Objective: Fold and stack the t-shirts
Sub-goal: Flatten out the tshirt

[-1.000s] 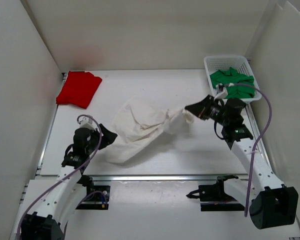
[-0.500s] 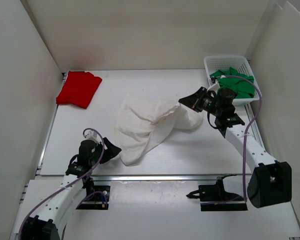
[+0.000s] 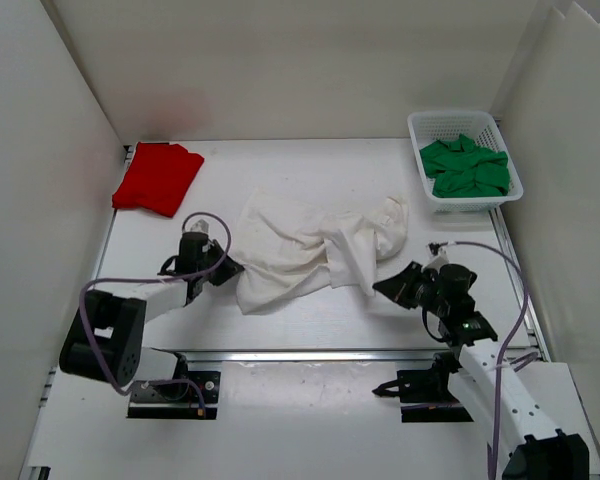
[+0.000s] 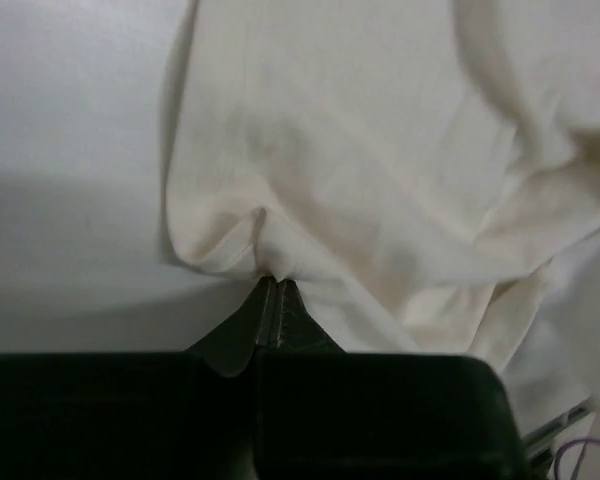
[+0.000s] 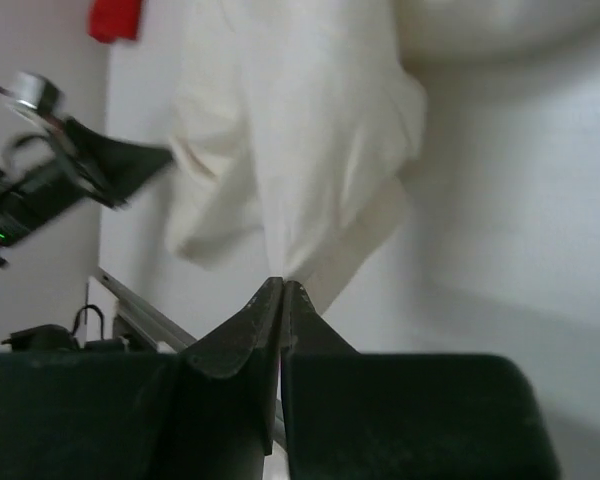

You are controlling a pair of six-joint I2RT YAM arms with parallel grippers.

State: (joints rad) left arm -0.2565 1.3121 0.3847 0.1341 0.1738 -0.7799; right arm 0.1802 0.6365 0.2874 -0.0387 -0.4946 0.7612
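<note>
**Desk:** Where is the white shirt against your claws?

**Me:** I have the white shirt lying crumpled and unfolded, left of the basket and nearer the arm bases than it. It stretches between my two claws. The left claw sits at the edge farthest from the basket. The right claw sits at the near corner on the basket's side.

**Desk:** Are they gripping?

**Me:** Both, as I read it. In the left wrist view the two fingers are pressed together and the hem puckers right at their tips, so the left claw is pinched on the white shirt. In the right wrist view the fingers also meet, and a narrowing fold of the same shirt runs down into the tips, so that one is clamped on it too.

**Desk:** And the other shirts?

**Me:** The green shirt is bunched inside the basket. The red shirt lies folded far to the basket's left, well apart from both claws.
</note>
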